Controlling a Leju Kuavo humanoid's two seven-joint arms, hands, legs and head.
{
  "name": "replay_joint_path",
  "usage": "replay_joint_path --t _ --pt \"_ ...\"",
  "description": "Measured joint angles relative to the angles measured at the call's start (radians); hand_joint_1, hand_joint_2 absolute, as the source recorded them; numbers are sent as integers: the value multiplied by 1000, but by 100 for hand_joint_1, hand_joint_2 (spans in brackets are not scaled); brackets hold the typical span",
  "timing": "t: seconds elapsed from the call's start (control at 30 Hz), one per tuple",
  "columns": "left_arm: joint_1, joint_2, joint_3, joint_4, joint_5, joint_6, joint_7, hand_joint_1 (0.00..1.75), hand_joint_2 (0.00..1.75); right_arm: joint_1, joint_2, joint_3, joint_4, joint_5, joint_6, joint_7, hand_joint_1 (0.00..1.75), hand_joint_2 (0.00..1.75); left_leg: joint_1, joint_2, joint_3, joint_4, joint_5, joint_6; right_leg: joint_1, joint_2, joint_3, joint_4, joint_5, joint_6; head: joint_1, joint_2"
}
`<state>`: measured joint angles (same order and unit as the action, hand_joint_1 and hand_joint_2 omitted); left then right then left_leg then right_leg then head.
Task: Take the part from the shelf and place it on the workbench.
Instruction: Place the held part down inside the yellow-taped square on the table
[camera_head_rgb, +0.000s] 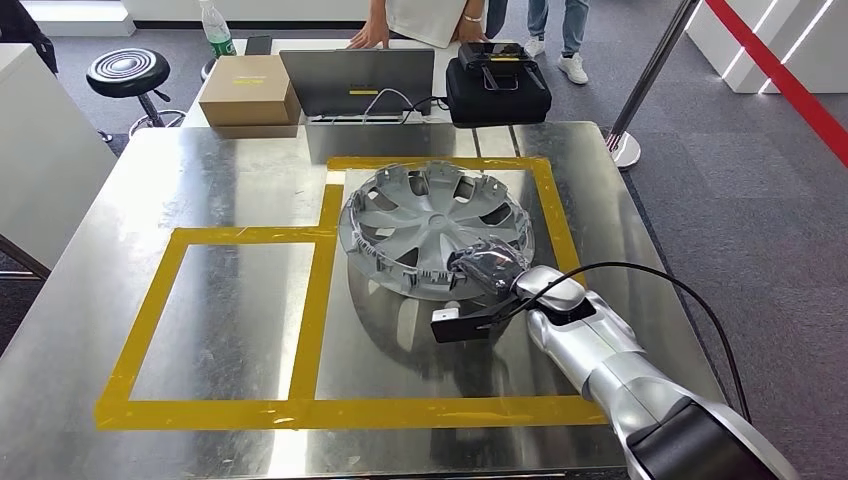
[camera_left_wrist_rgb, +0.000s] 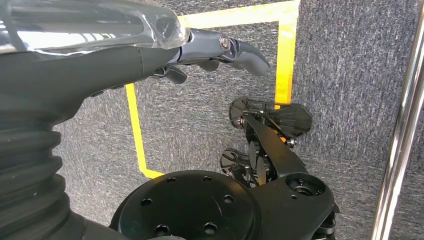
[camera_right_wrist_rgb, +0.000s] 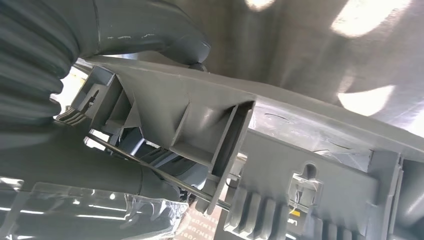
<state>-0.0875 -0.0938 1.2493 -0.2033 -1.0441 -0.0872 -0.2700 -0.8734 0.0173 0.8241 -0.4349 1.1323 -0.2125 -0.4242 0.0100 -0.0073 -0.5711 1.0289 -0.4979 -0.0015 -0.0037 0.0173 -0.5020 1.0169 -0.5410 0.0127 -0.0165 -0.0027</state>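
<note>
A silver-grey wheel cover (camera_head_rgb: 430, 215) lies on the steel workbench (camera_head_rgb: 200, 180), inside the right-hand yellow taped rectangle. My right hand (camera_head_rgb: 487, 265) grips its near rim, and that edge looks slightly raised off the metal. In the right wrist view the cover's ribbed grey rim (camera_right_wrist_rgb: 300, 150) runs between my thumb (camera_right_wrist_rgb: 150, 30) and the darker fingers (camera_right_wrist_rgb: 150, 180) under it. My left hand (camera_left_wrist_rgb: 200, 50) hangs above grey carpet, fingers apart and holding nothing.
A second yellow taped rectangle (camera_head_rgb: 150, 310) marks the bench's left half. Beyond the far edge stand a laptop (camera_head_rgb: 357, 82), a cardboard box (camera_head_rgb: 250, 92) and a black case (camera_head_rgb: 497, 88), with a person (camera_head_rgb: 420, 20) behind. A stool (camera_head_rgb: 127, 72) is at far left and a stanchion pole (camera_head_rgb: 640, 90) at right.
</note>
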Motion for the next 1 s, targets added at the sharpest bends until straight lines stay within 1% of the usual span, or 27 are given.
replay_joint_path --t 0.23,0.33,0.37,0.47,0.67,0.83,1.0 --pt "0 0 0 0 -1 -2 -1 0 175 1 -11 -2 5 1 -2 9 175 175 0 -1 0 0 0 0 0 -1 1 0 0 0 0 0" --pt "0 0 0 0 -2 -2 -2 0 175 3 -14 -3 5 3 -11 9 44 44 0 -2 0 0 0 0 0 -2 1 0 0 0 0 0" --pt "0 0 0 0 -3 -1 -2 0 131 5 -14 -3 6 3 -13 8 0 0 0 -2 0 0 0 0 0 -2 1 0 0 0 0 0" --pt "1 1 0 0 -3 4 -9 0 0 16 -15 -7 10 5 -13 7 0 0 0 -3 0 0 0 0 0 -2 1 0 0 0 0 0" --pt "1 2 0 0 -5 10 -19 0 0 29 -16 -17 13 7 -11 -8 0 0 0 -2 -1 0 0 0 0 -1 0 0 0 0 0 0" --pt "1 2 0 0 -5 10 -19 0 0 43 -14 -18 9 -2 -27 -48 0 0 0 -2 -3 0 0 0 1 -2 -1 0 0 0 0 0" --pt "1 2 0 0 -5 11 -19 0 0 68 -13 -17 -65 -30 -27 -90 0 0 0 -2 -4 0 0 0 1 -2 -2 0 0 0 0 0"
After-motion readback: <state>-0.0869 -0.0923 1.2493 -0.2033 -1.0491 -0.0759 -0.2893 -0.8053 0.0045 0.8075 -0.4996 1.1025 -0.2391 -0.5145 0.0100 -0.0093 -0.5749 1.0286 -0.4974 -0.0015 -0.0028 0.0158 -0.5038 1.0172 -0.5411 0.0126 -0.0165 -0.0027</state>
